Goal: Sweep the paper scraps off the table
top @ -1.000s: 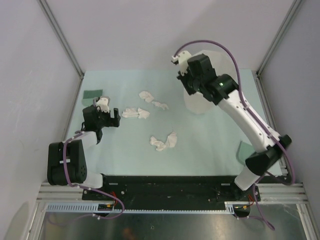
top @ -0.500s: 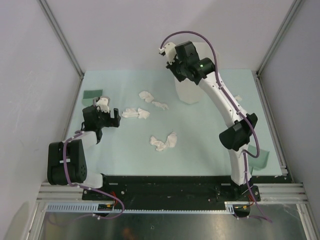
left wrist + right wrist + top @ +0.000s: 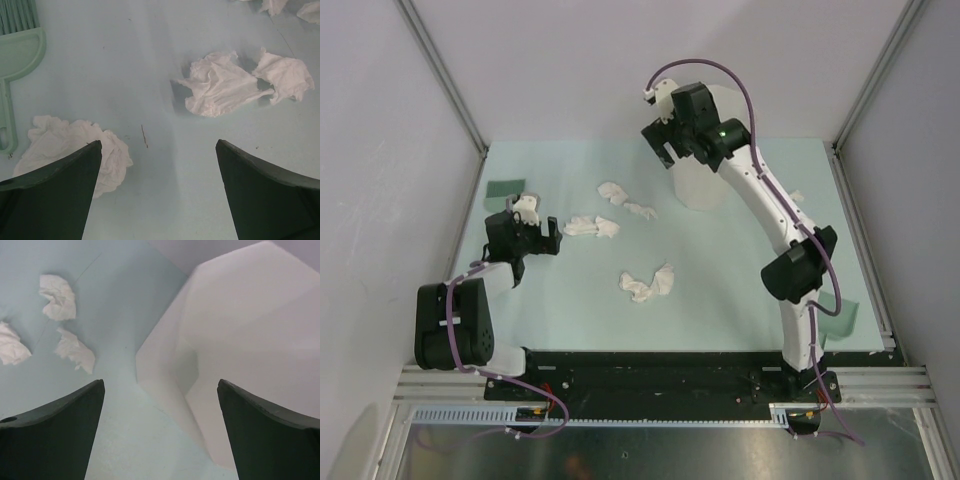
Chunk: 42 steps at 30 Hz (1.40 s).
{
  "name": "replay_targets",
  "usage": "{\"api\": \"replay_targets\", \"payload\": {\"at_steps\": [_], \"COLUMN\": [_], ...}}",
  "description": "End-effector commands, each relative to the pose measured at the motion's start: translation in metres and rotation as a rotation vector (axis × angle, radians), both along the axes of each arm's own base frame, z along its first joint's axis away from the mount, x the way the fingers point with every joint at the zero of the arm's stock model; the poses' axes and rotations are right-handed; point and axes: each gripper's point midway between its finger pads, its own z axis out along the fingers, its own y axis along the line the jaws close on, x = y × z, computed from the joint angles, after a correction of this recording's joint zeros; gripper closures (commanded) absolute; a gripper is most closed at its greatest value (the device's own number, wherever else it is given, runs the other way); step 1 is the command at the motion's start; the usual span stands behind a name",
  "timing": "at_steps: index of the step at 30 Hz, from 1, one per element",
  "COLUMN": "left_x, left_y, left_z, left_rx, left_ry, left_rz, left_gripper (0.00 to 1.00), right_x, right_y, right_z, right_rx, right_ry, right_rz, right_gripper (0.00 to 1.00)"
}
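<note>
Several white paper scraps lie on the pale mint table [image 3: 720, 270]: two at the back [image 3: 610, 190] [image 3: 640, 210], a pair left of centre [image 3: 590, 227] and a wad at the middle [image 3: 648, 284]. My left gripper [image 3: 542, 228] [image 3: 159, 190] rests open at the left. One crumpled scrap [image 3: 75, 150] lies by its left finger, and two more [image 3: 220, 85] [image 3: 285, 75] lie ahead of it. My right gripper [image 3: 665, 140] [image 3: 160, 430] hangs open at the back, over the left edge of the tall white bin [image 3: 695, 190] [image 3: 240, 330]. Nothing is between its fingers.
A green brush [image 3: 505, 188] [image 3: 17, 45] lies at the back left, just beyond the left gripper. A darker green dustpan [image 3: 840, 318] sits at the front right beside the right arm's base. Grey walls and metal rails enclose the table.
The right arm swung left and folded its elbow in; the white bin shifted left with it. Its jaws, shut before, now stand open. The left arm has not moved.
</note>
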Motion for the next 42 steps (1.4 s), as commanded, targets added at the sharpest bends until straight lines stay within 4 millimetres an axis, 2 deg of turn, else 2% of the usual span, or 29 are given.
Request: {"api": "replay_targets", "payload": {"at_steps": [1,2,3,4,5,6,7,8,9,10,11,12,13,14,16,17,19,20,23,24,25,27,30,32,33,37,42], "left_x": [0.01,0.01,0.01,0.01,0.01,0.01,0.01,0.009,0.01,0.01,0.01,0.009,0.009,0.009,0.009,0.01,0.01,0.009,0.01,0.01,0.01,0.011,0.009,0.01,0.009,0.011,0.014], "left_y": [0.0,-0.001,-0.001,0.0,-0.001,-0.001,-0.001,-0.002,0.0,-0.002,-0.002,-0.002,-0.002,-0.003,-0.003,-0.002,-0.002,-0.002,-0.002,-0.002,-0.001,-0.001,-0.002,-0.001,-0.002,-0.002,0.0], "left_z": [0.016,0.015,0.016,0.016,0.016,0.016,0.016,0.016,0.016,0.016,0.015,0.016,0.015,0.015,0.016,0.017,0.017,0.016,0.017,0.017,0.017,0.016,0.015,0.016,0.015,0.014,0.01], "left_rx": [-0.01,-0.011,-0.011,-0.01,-0.012,-0.011,-0.013,-0.014,-0.013,-0.015,-0.015,-0.016,-0.014,-0.018,-0.018,-0.018,-0.02,-0.021,-0.022,-0.022,-0.021,-0.022,-0.026,-0.024,-0.027,-0.026,-0.029], "left_ry": [-0.041,-0.038,-0.041,-0.042,-0.041,-0.04,-0.042,-0.039,-0.041,-0.042,-0.039,-0.04,-0.04,-0.039,-0.042,-0.043,-0.043,-0.04,-0.042,-0.041,-0.041,-0.038,-0.035,-0.037,-0.035,-0.027,0.003], "left_rz": [-0.023,-0.025,-0.026,-0.025,-0.026,-0.028,-0.031,-0.033,-0.029,-0.035,-0.033,-0.036,-0.037,-0.04,-0.042,-0.04,-0.041,-0.041,-0.041,-0.039,-0.037,-0.035,-0.041,-0.04,-0.04,-0.043,-0.046], "left_gripper": [0.0,0.0,0.0,0.0,0.0,0.0,0.0,0.0,0.0,0.0,0.0,0.0,0.0,0.0,0.0,0.0,0.0,0.0,0.0,0.0,0.0,0.0,0.0,0.0,0.0,0.0,0.0], "right_x": [-0.023,-0.027,-0.029,-0.049,-0.053,-0.056,-0.077,-0.084,-0.089,-0.089,-0.105,-0.11,-0.111,-0.125,-0.139,-0.152,-0.173,-0.19,-0.224,-0.232,-0.25,-0.268,-0.292,-0.301,-0.305,-0.305,-0.312], "right_y": [-0.023,-0.025,-0.03,-0.047,-0.055,-0.069,-0.087,-0.104,-0.118,-0.135,-0.163,-0.177,-0.197,-0.216,-0.248,-0.266,-0.286,-0.302,-0.325,-0.329,-0.333,-0.339,-0.339,-0.338,-0.345,-0.338,-0.337], "right_z": [0.114,0.131,0.121,0.151,0.168,0.148,0.172,0.184,0.177,0.153,0.153,0.139,0.1,0.08,0.035,-0.009,-0.039,-0.07,-0.109,-0.126,-0.142,-0.164,-0.199,-0.212,-0.216,-0.237,-0.253], "right_rx": [0.225,0.292,0.331,0.406,0.478,0.519,0.59,0.641,0.661,0.667,0.679,0.679,0.707,0.696,0.695,0.661,0.663,0.65,0.661,0.694,0.632,0.59,0.513,0.52,0.537,0.628,0.58], "right_ry": [-0.255,-0.297,-0.275,-0.33,-0.384,-0.35,-0.404,-0.453,-0.456,-0.43,-0.458,-0.44,-0.38,-0.347,-0.3,-0.258,-0.258,-0.247,-0.224,-0.206,-0.15,-0.085,0.066,0.111,0.115,0.236,0.321], "right_rz": [-0.116,-0.128,-0.158,-0.173,-0.191,-0.248,-0.266,-0.315,-0.367,-0.45,-0.557,-0.624,-0.747,-0.831,-1.001,-1.138,-1.258,-1.38,-1.581,-1.664,-1.728,-1.826,-1.901,-1.922,-1.958,-1.906,-1.921], "right_gripper": [0.0,0.0,0.0,0.0,0.0,0.0,0.0,0.0,0.0,0.0,0.0,0.0,0.0,0.0,0.0,0.0,0.0,0.0,0.0,0.0,0.0,0.0,0.0,0.0,0.0,0.0,0.02]}}
